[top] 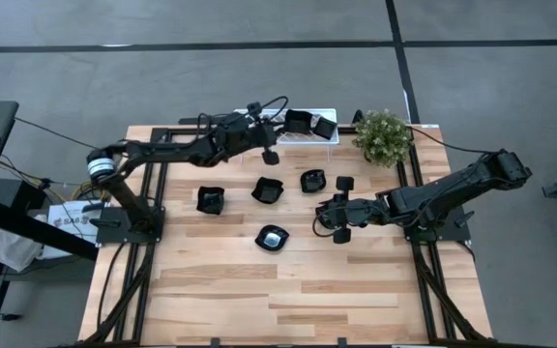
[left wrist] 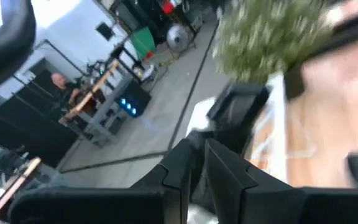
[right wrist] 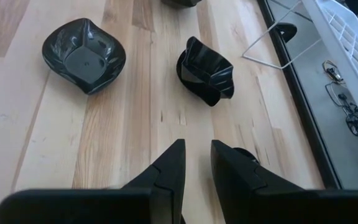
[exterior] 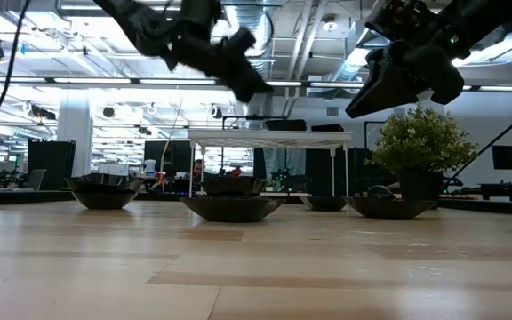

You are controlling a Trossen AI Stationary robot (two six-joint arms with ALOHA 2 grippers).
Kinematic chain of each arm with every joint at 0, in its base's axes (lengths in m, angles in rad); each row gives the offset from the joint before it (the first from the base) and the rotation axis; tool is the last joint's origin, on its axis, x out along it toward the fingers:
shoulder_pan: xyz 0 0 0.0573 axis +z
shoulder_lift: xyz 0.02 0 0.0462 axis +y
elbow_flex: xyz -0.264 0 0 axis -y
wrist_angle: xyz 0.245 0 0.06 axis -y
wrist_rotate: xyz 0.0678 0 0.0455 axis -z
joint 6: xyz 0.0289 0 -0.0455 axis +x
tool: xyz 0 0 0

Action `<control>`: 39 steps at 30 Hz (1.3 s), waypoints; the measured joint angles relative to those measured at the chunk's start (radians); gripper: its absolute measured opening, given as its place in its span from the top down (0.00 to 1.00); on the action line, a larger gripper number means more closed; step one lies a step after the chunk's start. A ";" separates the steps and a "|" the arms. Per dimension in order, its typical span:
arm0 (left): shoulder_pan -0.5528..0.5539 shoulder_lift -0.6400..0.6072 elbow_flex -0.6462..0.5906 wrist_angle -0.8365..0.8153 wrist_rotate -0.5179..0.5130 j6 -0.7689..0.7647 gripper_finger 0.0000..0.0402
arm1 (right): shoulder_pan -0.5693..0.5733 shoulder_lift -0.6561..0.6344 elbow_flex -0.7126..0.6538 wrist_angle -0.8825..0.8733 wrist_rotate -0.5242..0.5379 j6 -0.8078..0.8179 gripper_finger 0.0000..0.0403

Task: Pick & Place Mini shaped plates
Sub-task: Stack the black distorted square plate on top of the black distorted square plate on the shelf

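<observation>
Both arms hover over the plates (top: 267, 189), fingers (right wrist: 169, 168) seemingly narrow and empty.

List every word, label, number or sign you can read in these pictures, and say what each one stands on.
No text can be read for certain.
White sheet beside the table's left edge, high view: dark print, too small to read.
Mini shaped plates, white rack, potted plant, left gripper, right gripper: no lettering shows.
Room behind, low and left wrist views: lit screens and gear, nothing legible.
</observation>
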 joint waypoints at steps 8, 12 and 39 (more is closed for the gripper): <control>-0.180 -0.245 0.003 -0.459 -0.048 -0.164 0.88 | 0.000 0.000 0.000 -0.008 -0.001 0.016 0.82; -0.271 -0.311 -0.070 -0.565 -0.013 -0.250 0.87 | 0.001 0.000 0.000 -0.008 -0.002 0.032 0.82; -0.305 -0.123 -0.386 -0.250 0.107 -0.317 0.76 | 0.001 0.000 0.000 -0.029 -0.003 0.061 0.82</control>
